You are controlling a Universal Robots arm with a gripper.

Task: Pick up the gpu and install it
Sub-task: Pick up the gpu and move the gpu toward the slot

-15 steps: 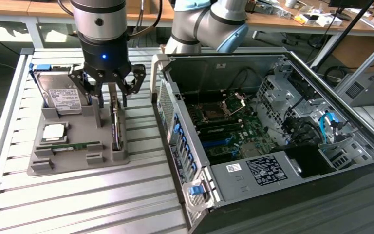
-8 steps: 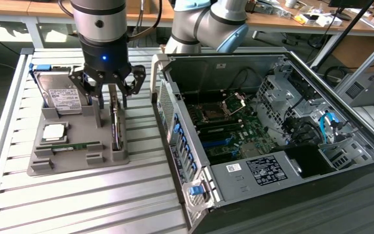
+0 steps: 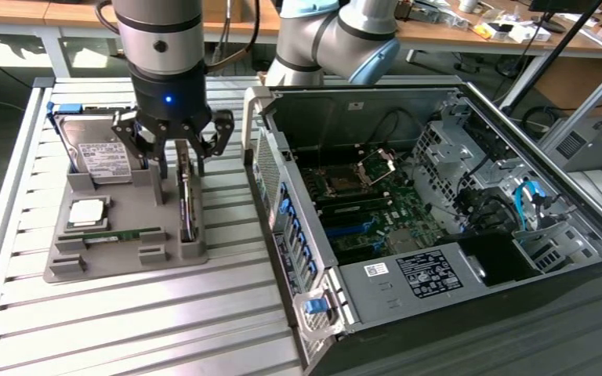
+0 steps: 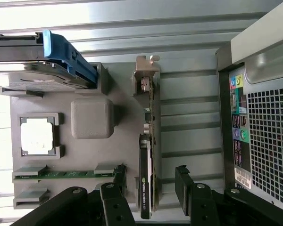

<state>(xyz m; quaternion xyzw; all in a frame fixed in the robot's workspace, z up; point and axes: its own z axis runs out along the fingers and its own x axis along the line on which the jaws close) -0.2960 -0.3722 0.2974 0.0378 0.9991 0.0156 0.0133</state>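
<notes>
Grey plastic is used for the holder tray (image 3: 123,262) on which the gpu (image 3: 186,202) is stood on its long edge, at the side nearest the open computer case (image 3: 343,117). The gripper (image 3: 179,164) is held spread wide over the card, its fingers (image 4: 114,200) on either side, with gaps seen between them and the card in the wrist view; nothing is gripped. A hard drive (image 3: 103,153), a processor (image 3: 88,211) and a RAM stick (image 3: 123,235) are seated in the same tray, set on a slatted metal table (image 3: 123,329).
</notes>
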